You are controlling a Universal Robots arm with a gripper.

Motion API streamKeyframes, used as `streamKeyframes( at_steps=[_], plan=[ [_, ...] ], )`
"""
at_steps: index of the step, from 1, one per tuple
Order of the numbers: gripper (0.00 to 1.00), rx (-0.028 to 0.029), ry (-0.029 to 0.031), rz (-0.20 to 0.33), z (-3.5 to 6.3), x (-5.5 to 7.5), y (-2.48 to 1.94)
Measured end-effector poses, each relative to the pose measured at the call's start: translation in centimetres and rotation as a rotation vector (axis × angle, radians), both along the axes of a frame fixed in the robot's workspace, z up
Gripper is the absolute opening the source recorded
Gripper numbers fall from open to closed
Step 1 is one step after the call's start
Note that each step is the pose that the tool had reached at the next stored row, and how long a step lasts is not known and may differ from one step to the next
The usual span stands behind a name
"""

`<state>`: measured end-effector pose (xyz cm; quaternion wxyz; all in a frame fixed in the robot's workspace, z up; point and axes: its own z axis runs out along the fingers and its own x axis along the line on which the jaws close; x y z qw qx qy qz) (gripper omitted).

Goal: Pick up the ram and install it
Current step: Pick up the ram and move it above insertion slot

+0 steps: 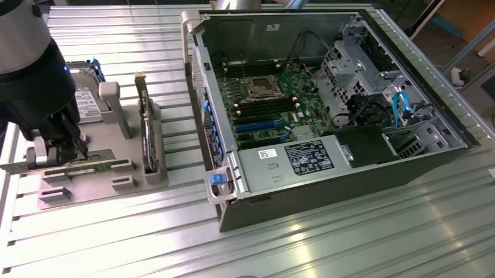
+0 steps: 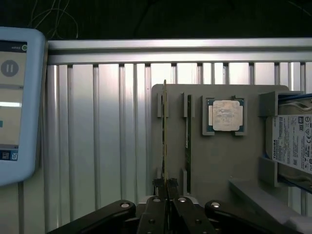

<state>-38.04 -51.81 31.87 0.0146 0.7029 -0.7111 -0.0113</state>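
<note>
Ribbed aluminium table (image 1: 325,243), open PC case (image 1: 309,200) at the exterior view's right, grey holder (image 1: 81,194) at its left. The black arm (image 1: 31,75) comes down steeply from the upper corner at the exterior view's left, wrist pointed down over the holder's near slots. Gripper (image 2: 165,192) is low, its fingers (image 2: 157,214) pinched together around the middle of the ram (image 2: 165,136). The ram is held on edge above the holder, the outer slot empty. CPU (image 2: 226,115) and hard drive (image 2: 292,146) sit in the same holder, an expansion card (image 1: 145,133) upright nearby. A tablet screen (image 2: 17,102) lies beside the table.
</note>
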Motion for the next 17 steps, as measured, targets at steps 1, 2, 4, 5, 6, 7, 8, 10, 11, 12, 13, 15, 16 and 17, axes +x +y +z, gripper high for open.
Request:
streamKeyframes(
  at_steps=[1, 2, 4, 5, 6, 7, 8, 10, 11, 12, 13, 15, 16, 17],
  plan=[
    [0.12, -0.0007, 0.0, 0.0, 0.17, 0.0, 0.0],
    [0.12, -0.0016, 0.0, 0.0, 0.36, 0.0, 0.0],
    [0.12, -0.0033, 0.0, 0.0, 0.74, 0.0, 0.0],
    [0.12, -0.0043, 0.0001, 0.0, 0.94, 0.0, 0.0],
    [0.12, -0.0053, 0.0001, 0.0, 1.13, 0.0, 0.0],
    [0.12, -0.0062, 0.0, 0.0, 1.32, 0.0, 0.0],
    [0.12, -0.0077, 0.0, 0.0, 1.49, 0.0, 0.0],
    [0.12, -0.0117, 0.0, 0.0, 1.86, 0.0, 0.0],
    [0.12, -0.0136, 0.0, 0.0, 2.07, 0.0, 0.0],
    [0.12, -0.0153, 0.0, 0.0, 2.27, 0.0, 0.0],
    [0.12, -0.0176, 0.0001, 0.0, 2.52, 0.0, 0.0],
    [0.12, -0.0231, 0.0, 0.0, 3.11, 0.0, 0.0],
    [0.12, -0.0251, 0.0, 0.0, 3.31, 0.0, 0.0],
    [0.12, -0.0271, 0.0001, 0.0, 3.47, 0.0, 0.0]
  ],
)
